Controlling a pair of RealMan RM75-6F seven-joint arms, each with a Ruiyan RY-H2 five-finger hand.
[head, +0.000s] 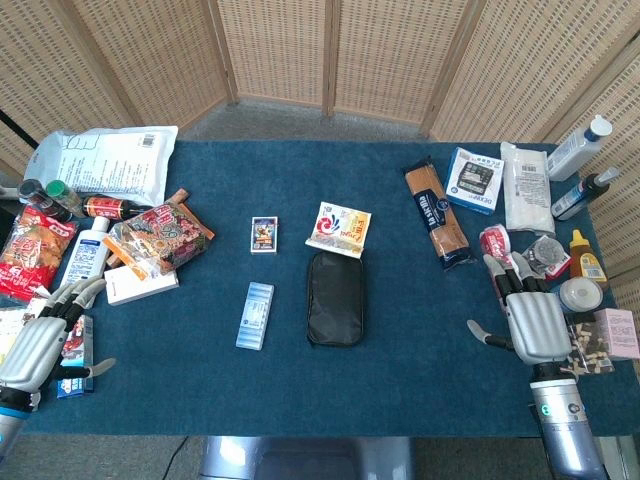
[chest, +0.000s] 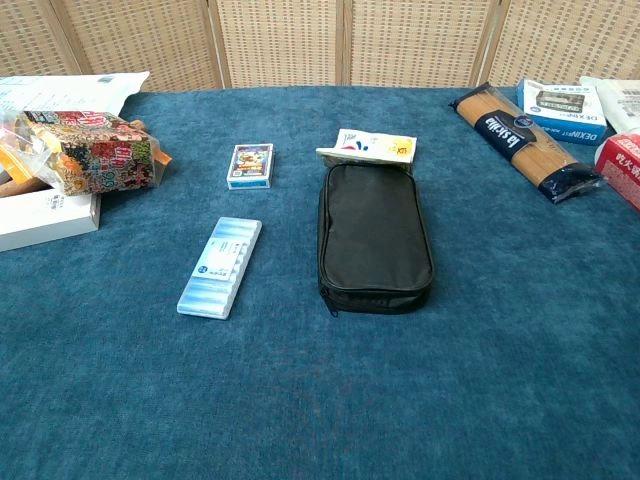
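Note:
A black zipped pouch (head: 334, 297) (chest: 373, 236) lies in the middle of the blue table (head: 400, 350). Just behind it sits a white and yellow packet (head: 338, 229) (chest: 366, 149). To its left lie a pale blue flat box (head: 255, 315) (chest: 220, 266) and a small card box (head: 264, 235) (chest: 249, 165). My left hand (head: 45, 338) rests open at the table's left front edge, over small packets. My right hand (head: 528, 315) rests open at the right front, fingers spread, beside a red packet (head: 497, 243). Neither hand holds anything. The chest view shows no hand.
Left side: a white mailer bag (head: 110, 162), bottles (head: 60, 200), a colourful snack bag (head: 155, 235) (chest: 90, 152), a white box (head: 140, 285) (chest: 45, 218). Right side: a spaghetti pack (head: 436, 214) (chest: 515, 138), a blue and white box (head: 473, 180) (chest: 562, 108), spray bottles (head: 578, 170), jars and small boxes (head: 590, 310).

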